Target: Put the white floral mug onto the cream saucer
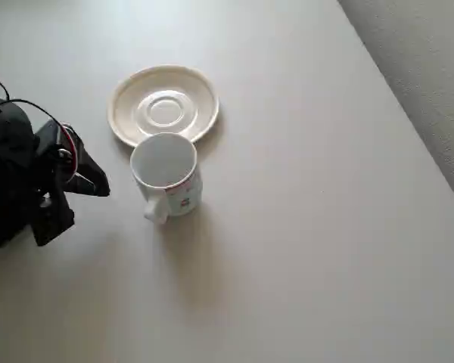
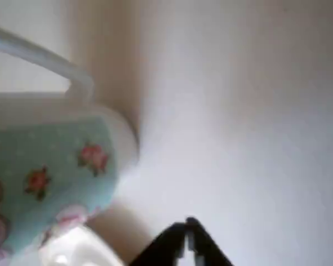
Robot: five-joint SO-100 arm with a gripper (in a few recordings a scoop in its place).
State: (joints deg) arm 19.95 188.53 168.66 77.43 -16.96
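In the overhead view the white floral mug (image 1: 166, 175) stands upright on the table, its handle pointing toward the front. The cream saucer (image 1: 164, 106) lies just behind it, and the mug's far rim overlaps the saucer's near edge. My black gripper (image 1: 100, 184) is to the left of the mug, apart from it and holding nothing. In the wrist view the mug's wall (image 2: 50, 177) with small roses fills the left, the saucer's rim (image 2: 39, 55) shows below it, and my gripper (image 2: 186, 241) shows at the bottom with its fingers closed together.
The pale table (image 1: 310, 227) stretches wide to the right and front of the mug. Its right edge (image 1: 408, 113) runs diagonally, with grey floor beyond. The arm's black body (image 1: 15, 174) and its cables occupy the left edge.
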